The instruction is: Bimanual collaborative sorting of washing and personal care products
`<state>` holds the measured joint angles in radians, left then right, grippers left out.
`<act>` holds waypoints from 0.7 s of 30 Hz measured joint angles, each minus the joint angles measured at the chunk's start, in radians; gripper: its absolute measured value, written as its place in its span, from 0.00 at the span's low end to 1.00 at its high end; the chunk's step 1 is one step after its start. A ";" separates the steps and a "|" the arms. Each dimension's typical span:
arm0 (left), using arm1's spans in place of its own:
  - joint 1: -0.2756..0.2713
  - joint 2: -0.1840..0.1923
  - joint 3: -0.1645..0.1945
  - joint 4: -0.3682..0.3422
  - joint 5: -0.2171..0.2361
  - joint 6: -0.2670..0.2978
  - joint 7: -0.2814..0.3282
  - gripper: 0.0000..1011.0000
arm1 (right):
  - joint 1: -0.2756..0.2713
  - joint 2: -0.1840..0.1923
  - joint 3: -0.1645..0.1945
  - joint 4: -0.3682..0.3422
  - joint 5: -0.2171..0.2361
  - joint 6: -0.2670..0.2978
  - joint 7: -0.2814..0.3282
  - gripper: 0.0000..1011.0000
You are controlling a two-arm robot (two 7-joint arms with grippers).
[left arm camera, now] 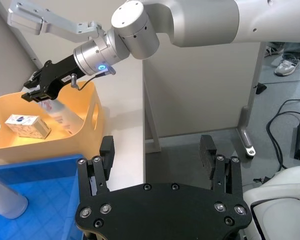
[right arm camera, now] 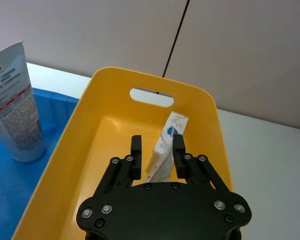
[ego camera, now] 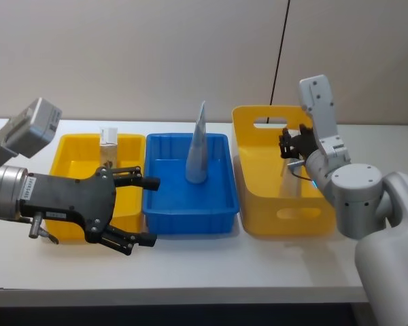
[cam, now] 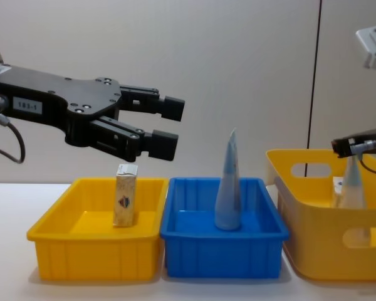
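Right gripper (right arm camera: 157,150) releasing 1 pouch (right arm camera: 166,145) inside yellow basket (right arm camera: 200,100), grip apparently near its tip. Left gripper (ego camera: 144,210) open, empty, above trays. Risk: pouch slips on lift, fouls basket wall.

Left black gripper (ego camera: 144,211) held spread wide at near left; right black gripper (ego camera: 286,144) opening, nearly level at far right.
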<state>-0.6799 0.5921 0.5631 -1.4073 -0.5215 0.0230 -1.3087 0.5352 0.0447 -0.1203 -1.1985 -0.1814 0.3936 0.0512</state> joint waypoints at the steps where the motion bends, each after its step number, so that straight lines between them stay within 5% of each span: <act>1: 0.000 0.000 0.000 0.000 0.000 0.000 0.000 0.99 | 0.001 -0.003 0.001 0.004 -0.002 -0.001 -0.003 0.34; 21: 0.000 0.000 0.000 0.000 0.000 0.000 0.000 0.99 | 0.017 -0.061 0.035 0.004 0.003 -0.061 -0.052 0.96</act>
<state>-0.6799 0.5921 0.5631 -1.4073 -0.5215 0.0230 -1.3087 0.5525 -0.0161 -0.0851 -1.1945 -0.1780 0.3325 -0.0007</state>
